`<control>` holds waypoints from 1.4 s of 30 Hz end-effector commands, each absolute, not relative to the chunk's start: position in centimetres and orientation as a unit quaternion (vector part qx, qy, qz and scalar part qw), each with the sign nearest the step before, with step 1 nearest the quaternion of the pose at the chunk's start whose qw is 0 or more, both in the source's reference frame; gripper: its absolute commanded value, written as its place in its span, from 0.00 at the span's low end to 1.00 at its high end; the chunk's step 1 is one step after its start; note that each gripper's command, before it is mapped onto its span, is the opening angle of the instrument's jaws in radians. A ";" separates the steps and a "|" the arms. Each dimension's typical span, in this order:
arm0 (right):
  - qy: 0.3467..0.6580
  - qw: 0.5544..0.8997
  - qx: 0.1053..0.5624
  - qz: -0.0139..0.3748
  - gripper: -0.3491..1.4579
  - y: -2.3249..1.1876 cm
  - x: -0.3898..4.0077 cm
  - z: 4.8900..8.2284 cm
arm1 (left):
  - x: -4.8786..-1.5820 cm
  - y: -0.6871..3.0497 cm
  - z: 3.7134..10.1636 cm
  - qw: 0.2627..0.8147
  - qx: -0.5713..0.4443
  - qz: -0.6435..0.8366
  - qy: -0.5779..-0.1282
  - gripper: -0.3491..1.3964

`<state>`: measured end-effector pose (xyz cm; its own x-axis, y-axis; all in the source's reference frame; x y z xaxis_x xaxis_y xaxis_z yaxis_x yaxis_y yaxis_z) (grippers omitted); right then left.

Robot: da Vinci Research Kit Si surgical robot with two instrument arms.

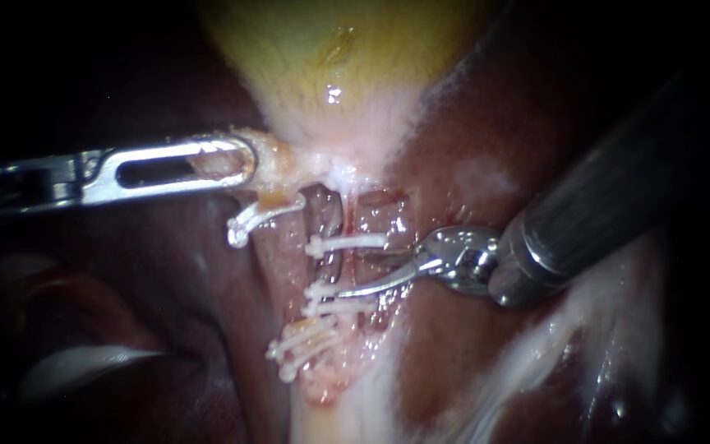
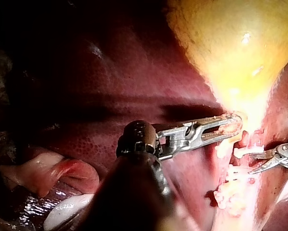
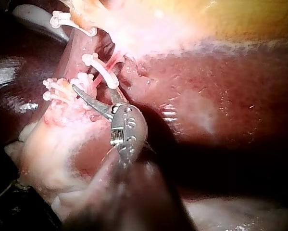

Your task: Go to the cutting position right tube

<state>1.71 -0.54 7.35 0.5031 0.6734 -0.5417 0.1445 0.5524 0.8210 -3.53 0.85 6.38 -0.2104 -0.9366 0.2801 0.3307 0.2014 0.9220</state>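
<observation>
Right tube runs just below the gallbladder. It looks soft, slick and thin, likely to tear if tugged. The bare stretch between the white clips is where to meet it. The right instrument sits there, jaws apart. The left instrument is clamped on the gallbladder's neck. The clips crowd close, and the liver lies behind.

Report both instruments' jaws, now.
Left instrument: jaws shut on the gallbladder neck.
Right instrument: jaws open at the right tube, holding nothing.
</observation>
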 end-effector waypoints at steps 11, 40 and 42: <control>0.504 0.708 0.468 0.162 0.99 -0.60 1.87 7.22 | -3.53 0.85 6.37 0.561 0.283 -0.565 -0.535 0.00; 0.535 0.670 0.487 0.165 0.98 -0.58 2.32 7.15 | -3.55 0.84 6.38 0.561 0.283 -0.565 -0.535 0.00; 0.539 0.667 0.487 0.167 0.98 -0.57 2.34 7.16 | -3.55 0.84 6.38 0.561 0.282 -0.565 -0.535 0.00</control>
<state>2.35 -0.56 7.16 0.3614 0.7490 -0.5553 0.3004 0.4703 0.8298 -3.55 0.84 6.38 -0.2112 -0.9362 0.2810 0.3317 0.2018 0.9215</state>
